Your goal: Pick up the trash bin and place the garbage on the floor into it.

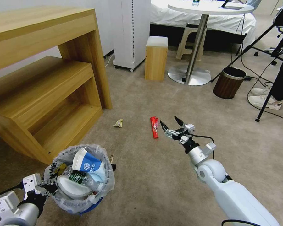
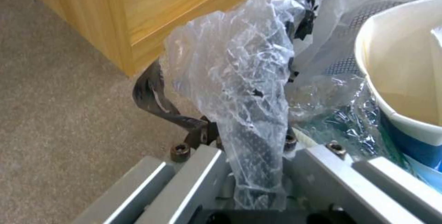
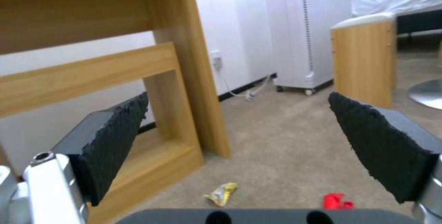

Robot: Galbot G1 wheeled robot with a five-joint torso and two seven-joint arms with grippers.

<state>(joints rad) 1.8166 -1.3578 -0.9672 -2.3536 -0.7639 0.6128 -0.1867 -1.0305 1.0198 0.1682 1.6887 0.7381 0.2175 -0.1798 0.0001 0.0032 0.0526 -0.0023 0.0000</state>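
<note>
The trash bin (image 1: 85, 201), small and round with a crinkled plastic liner (image 2: 239, 61), hangs at the lower left just off the beige floor (image 1: 147, 182). My left gripper (image 1: 48, 188) (image 2: 221, 89) is shut on its rim and liner. Inside lie a blue-white paper cup (image 1: 86, 163) (image 2: 405, 79), a white slipper (image 1: 70, 186) and a green-label bottle (image 1: 77, 177). On the carpet ahead lie a red packet (image 1: 154, 127) (image 3: 336, 201) and a crumpled yellow wrapper (image 1: 118, 123) (image 3: 222, 193). My right gripper (image 1: 171, 124) (image 3: 244, 141) hovers open just right of the red packet, nothing between its pads (image 3: 115, 137).
A wooden desk with a low shelf (image 1: 53, 94) stands close on the left. Farther off are a wooden stool (image 1: 156, 58), a white tower unit (image 1: 130, 34), a round table's base (image 1: 189, 75), a dark brown bin (image 1: 229, 82), tripod legs (image 1: 270, 100) and a person's shoe (image 1: 265, 102).
</note>
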